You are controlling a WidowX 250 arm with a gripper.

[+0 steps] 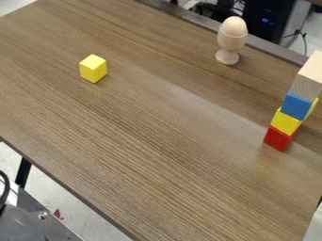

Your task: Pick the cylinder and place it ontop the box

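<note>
A yellow block [93, 68] stands alone on the table at the upper left. At the right edge rises a stack: a red block [277, 139] at the bottom, a second yellow block [286, 122] over it, then a blue block [295, 106], with a pale wooden block [308, 80] on top. A bit of yellow shows behind the blue block. None of these has a clearly round side, so I cannot tell which is the cylinder or the box.
A wooden egg-shaped piece in a round-footed cup [228, 57] stands near the table's back edge. The brown wooden table [157, 141] has its front edge running from left down to bottom centre. Dark equipment [22, 223] lies beyond it at lower left.
</note>
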